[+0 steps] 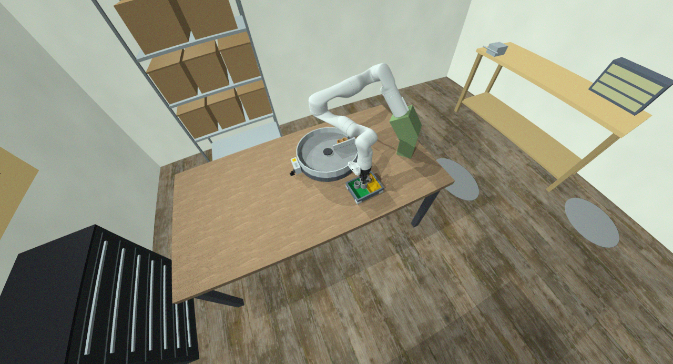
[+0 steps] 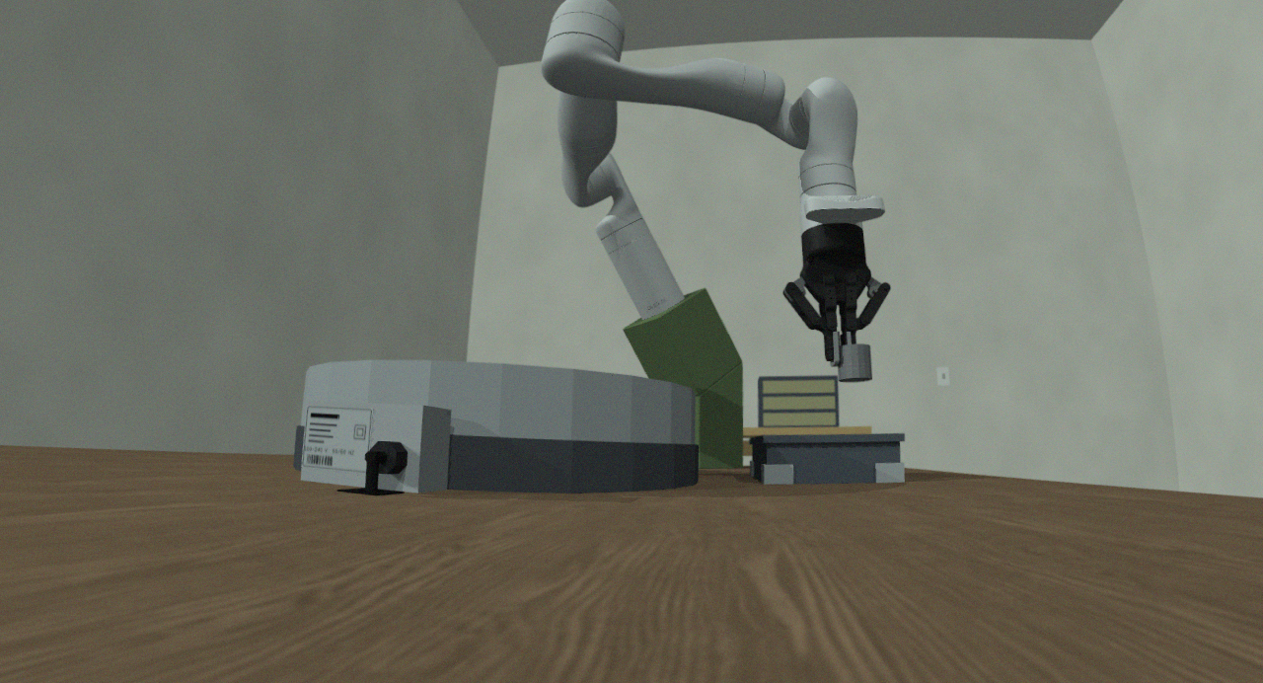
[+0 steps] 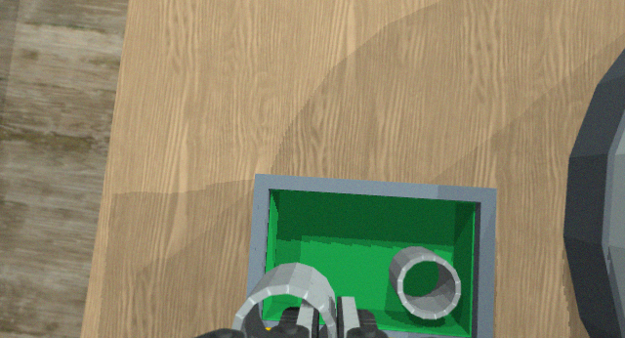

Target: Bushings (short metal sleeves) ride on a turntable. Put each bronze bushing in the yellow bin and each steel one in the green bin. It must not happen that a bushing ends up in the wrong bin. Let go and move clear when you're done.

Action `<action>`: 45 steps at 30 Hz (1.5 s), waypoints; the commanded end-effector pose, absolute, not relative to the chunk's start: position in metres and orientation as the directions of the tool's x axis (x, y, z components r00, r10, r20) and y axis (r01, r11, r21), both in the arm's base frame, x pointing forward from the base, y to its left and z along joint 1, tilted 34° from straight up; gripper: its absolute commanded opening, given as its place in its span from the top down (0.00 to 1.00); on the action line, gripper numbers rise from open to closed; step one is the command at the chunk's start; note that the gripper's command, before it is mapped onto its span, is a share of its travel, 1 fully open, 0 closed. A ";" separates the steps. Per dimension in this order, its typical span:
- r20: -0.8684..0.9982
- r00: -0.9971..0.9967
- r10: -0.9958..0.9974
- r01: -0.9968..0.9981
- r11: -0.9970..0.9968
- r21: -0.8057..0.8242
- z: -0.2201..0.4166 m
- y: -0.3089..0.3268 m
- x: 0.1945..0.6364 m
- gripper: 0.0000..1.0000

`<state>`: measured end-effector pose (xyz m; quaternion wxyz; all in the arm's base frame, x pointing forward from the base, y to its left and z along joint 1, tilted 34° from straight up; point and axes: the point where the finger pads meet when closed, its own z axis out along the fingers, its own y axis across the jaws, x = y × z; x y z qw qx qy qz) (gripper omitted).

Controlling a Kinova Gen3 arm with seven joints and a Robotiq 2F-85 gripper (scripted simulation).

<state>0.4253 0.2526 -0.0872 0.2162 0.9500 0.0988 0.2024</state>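
Note:
My gripper is shut on the wall of a steel bushing. It holds the bushing upright above the divided tray, over the green bin's side near the divider. The green bin has another steel bushing standing in it. The yellow bin is beside it; the gripper partly hides its back, so its contents are unclear. Bronze bushings sit on the turntable beside a thin divider wall.
The turntable's raised rim stands close to the tray. A control box is fixed to the turntable's side. The arm's green pedestal stands at the table's far end. The table edge is beyond the tray.

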 end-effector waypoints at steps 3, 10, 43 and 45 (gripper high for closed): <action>0.334 0.903 0.270 0.097 -0.886 0.454 -0.097 0.247 0.426 1.00; 0.334 0.903 0.270 0.097 -0.886 0.454 -0.116 0.238 0.436 1.00; 0.334 0.903 0.270 0.097 -0.886 0.454 -0.144 0.225 0.450 1.00; 0.334 0.903 0.270 0.097 -0.886 0.454 -0.145 0.225 0.451 1.00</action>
